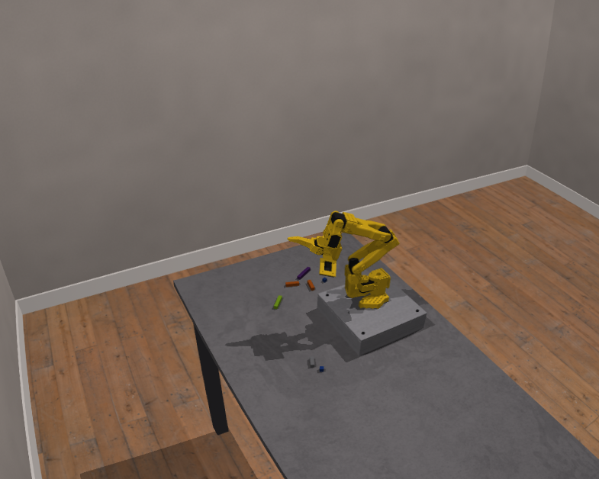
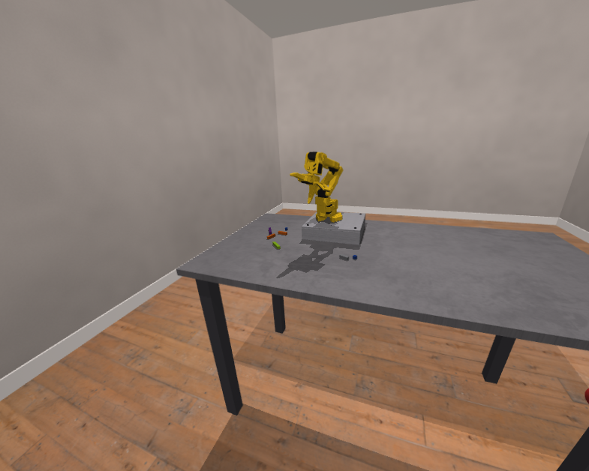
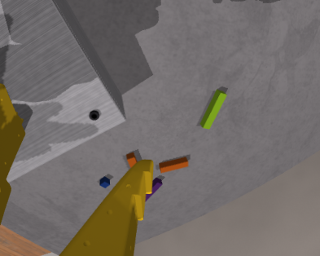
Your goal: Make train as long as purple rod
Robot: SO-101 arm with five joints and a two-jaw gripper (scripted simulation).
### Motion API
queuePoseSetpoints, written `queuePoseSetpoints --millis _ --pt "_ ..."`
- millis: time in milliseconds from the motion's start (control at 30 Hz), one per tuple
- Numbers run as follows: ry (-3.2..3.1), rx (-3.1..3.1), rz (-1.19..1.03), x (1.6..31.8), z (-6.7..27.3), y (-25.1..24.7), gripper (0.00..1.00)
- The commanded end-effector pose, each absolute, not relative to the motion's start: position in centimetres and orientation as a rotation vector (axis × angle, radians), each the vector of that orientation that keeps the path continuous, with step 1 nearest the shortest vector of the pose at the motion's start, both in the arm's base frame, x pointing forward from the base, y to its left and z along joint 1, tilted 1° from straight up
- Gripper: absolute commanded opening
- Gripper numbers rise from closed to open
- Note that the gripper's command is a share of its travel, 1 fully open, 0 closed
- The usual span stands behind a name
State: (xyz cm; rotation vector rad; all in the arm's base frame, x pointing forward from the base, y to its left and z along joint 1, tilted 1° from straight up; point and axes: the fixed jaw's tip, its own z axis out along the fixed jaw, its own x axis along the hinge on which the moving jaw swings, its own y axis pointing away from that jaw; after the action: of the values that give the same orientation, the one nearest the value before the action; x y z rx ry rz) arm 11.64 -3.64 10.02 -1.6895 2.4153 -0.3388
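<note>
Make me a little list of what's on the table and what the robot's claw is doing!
gripper: open, holding nothing, up above the rods
purple rod: lying flat near the gripper
orange rods: two, one beside the purple rod, one nearer the base
lime rod: lying flat, apart from the others
blue rods: two, one by the base block, one beside the grey rod
train: not started, no rods joined end to end

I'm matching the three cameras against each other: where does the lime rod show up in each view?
Top: lime rod left of the grey base block, on the table.
Exterior: lime rod left of and nearer than the block.
Wrist: lime rod upper right.
Shared landmark: the two orange rods beside it.
</note>
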Motion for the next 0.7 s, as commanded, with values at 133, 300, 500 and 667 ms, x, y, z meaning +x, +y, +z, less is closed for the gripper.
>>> queuePoseSetpoints --millis 133,300,500,667 --pt "2.414 -1.694 -0.337 11.7 9.9 -3.7 1.0" --pt "2.451 -1.648 -0.343 11.5 9.9 -4.2 1.0" --pt "2.607 -1.428 -0.367 10.6 9.9 -6.2 1.0" --pt "2.706 -1.264 -0.382 9.7 9.9 -7.5 1.0"
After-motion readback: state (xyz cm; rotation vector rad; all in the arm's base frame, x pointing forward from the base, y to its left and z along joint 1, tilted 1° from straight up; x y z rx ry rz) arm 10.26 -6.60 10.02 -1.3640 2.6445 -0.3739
